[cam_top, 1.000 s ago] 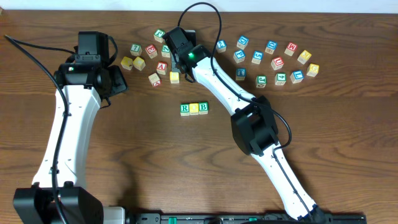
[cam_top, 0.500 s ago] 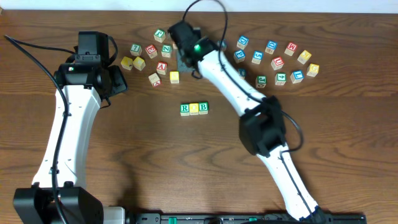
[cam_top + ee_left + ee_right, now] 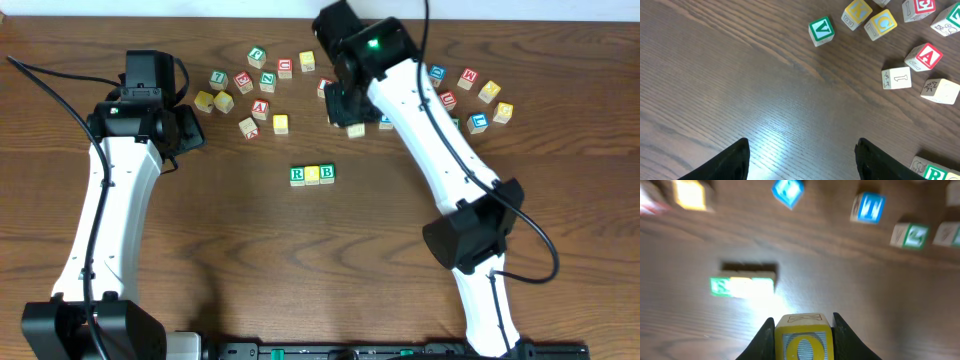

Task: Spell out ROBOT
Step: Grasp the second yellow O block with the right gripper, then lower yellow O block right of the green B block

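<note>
Presently the right gripper (image 3: 803, 326) pinches a yellow O cube (image 3: 803, 341), held clear of the table (image 3: 230, 260). The R-yellow-B row (image 3: 312, 175) lies mid-table. The left gripper (image 3: 802, 160) has its jaws spread, empty.

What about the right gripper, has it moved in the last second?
Yes. Overhead, the right gripper, shut on a yellow O cube, swung from upper left of the R-B cube row to its upper right.
</note>
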You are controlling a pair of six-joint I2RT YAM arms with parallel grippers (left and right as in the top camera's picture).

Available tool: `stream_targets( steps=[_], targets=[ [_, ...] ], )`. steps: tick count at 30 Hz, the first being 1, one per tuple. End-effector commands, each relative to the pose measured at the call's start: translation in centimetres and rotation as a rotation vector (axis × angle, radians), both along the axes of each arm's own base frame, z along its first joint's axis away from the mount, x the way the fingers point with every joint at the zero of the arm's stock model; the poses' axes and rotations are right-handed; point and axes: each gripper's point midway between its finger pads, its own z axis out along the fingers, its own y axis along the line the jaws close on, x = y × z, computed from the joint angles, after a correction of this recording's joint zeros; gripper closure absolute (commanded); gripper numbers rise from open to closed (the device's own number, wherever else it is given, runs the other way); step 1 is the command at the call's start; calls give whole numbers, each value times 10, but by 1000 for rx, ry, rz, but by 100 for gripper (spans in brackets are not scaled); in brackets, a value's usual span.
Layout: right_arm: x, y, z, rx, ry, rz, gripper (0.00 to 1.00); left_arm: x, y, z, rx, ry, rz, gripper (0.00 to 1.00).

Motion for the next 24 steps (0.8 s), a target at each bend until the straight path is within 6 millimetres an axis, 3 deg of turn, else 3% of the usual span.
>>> stream_targets(
  steps=[1, 9, 24],
  targets=[
    [-10, -4, -46, -57, 108, 16, 78, 6, 4, 3, 16, -12, 1, 33],
    [-24, -6, -111, -70, 188, -17, 81, 7, 4, 4, 16, -19, 1, 33],
    [-20, 5, -141, -39, 150, -72, 81, 7, 4, 4, 16, -20, 1, 34]
  ],
)
